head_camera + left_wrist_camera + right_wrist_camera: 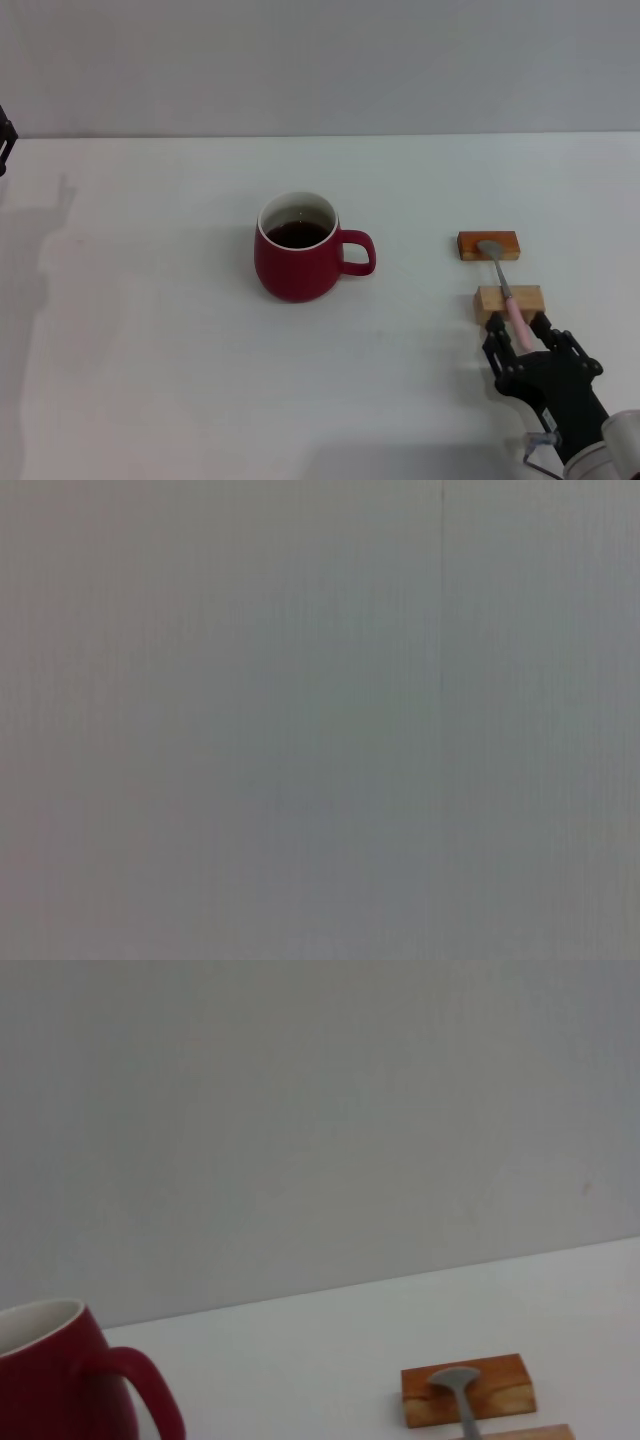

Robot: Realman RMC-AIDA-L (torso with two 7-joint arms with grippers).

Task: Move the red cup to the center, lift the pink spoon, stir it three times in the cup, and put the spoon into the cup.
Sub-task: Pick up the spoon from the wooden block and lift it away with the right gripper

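Right gripper (519, 338) open astride slim pink-handled metal spoon (508, 300) on two wooden blocks (509, 302); off-centre closing could flip it off.

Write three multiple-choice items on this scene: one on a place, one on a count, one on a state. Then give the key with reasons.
1. Where does the spoon lie?
A. inside the cup
B. across the two wooden blocks
C. flat on the table beside the cup

2. How many wooden blocks are on the table?
A. one
B. two
C. three

3. What state is the right gripper in?
A. open around the spoon's pink handle end
C. shut on the cup's handle
B. parked off the table

Key: 1 B, its metal bowl rests on the far block and its handle on the near block. 2 B, only those two show. 3 A, its fingers flank the handle end by the near block, while the cup stands apart at the centre. The left gripper sits at the far left edge.
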